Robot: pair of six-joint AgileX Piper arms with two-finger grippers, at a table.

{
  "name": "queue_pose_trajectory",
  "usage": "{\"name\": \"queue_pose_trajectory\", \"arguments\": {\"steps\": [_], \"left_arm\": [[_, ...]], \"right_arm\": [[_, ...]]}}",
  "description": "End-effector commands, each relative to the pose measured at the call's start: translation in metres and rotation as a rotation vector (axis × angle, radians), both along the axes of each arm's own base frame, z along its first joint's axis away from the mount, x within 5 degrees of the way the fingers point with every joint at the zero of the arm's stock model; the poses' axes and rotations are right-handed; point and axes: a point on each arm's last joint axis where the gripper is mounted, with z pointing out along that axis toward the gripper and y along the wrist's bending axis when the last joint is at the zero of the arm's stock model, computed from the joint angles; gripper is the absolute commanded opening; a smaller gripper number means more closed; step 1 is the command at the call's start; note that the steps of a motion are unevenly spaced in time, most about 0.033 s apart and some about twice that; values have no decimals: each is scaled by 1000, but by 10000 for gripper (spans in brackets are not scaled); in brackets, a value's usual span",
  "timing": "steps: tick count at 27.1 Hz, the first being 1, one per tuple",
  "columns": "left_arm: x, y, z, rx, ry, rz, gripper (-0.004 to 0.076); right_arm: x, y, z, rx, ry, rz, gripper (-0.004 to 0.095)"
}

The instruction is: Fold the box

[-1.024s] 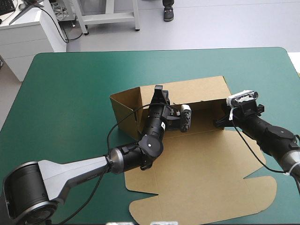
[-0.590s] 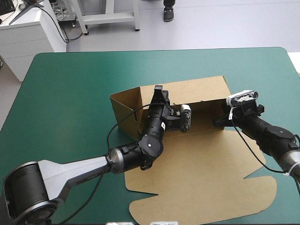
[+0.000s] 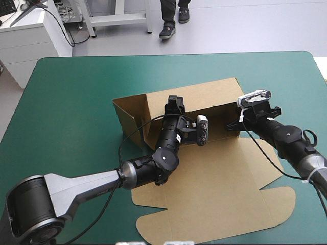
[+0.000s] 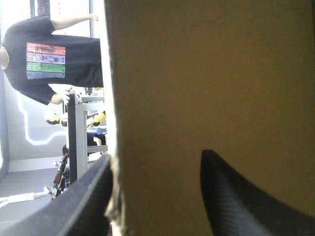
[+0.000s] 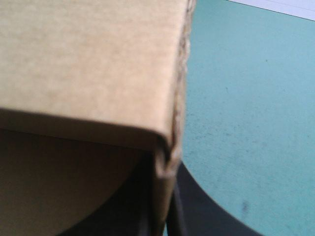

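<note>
At counter [image 3: 76, 92] centre, the box [image 3: 219, 173] lies with its far wall raised, right hand [image 5: 166, 172] clamped on that wall's end, left hand [image 4: 157, 162] open astride its edge; recommend moving both evenly, avoiding skew.

Bright even light, box [image 3: 204, 173] wall shadowed

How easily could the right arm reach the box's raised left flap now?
Probably not: the right gripper is shut on the box at its right end, and the left arm lies between it and the left flap.
</note>
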Motion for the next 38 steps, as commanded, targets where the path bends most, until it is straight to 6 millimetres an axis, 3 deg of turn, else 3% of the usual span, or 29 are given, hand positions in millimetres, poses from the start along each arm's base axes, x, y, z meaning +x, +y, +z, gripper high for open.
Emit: {"name": "queue_pose_trajectory", "arguments": {"steps": [1, 3, 6, 11, 17, 19, 21, 26, 30, 38], "left_arm": [[-15, -8, 39, -88, -99, 3, 354], [-30, -18, 53, -121, -143, 13, 318], [-63, -33, 66, -160, -170, -38, 190], [-85, -24, 94, -239, -198, -55, -6], [-78, 36, 160, -496, -215, 20, -2], [-73, 77, 193, -682, -154, 71, -2], [-65, 108, 207, -804, -88, 149, -2], [-46, 172, 214, -953, 5, 376, -2], [-29, 213, 201, -1030, 143, 567, -2], [-1, 278, 174, -1226, 404, 804, -2]], "right_arm": [[9, 10, 18, 44, -4, 47, 5], [19, 12, 18, 54, 45, 47, 5], [33, 12, 33, 52, 79, 28, 5], [35, 12, 57, 39, 156, 20, 4], [33, 12, 97, 28, 288, 21, 5], [35, 14, 109, 35, 392, 25, 4], [38, 16, 113, 42, 452, 24, 5], [49, 19, 113, 47, 609, 16, 5], [66, 24, 104, 89, 639, 0, 5], [98, 28, 59, 85, 756, -35, 5]]}}
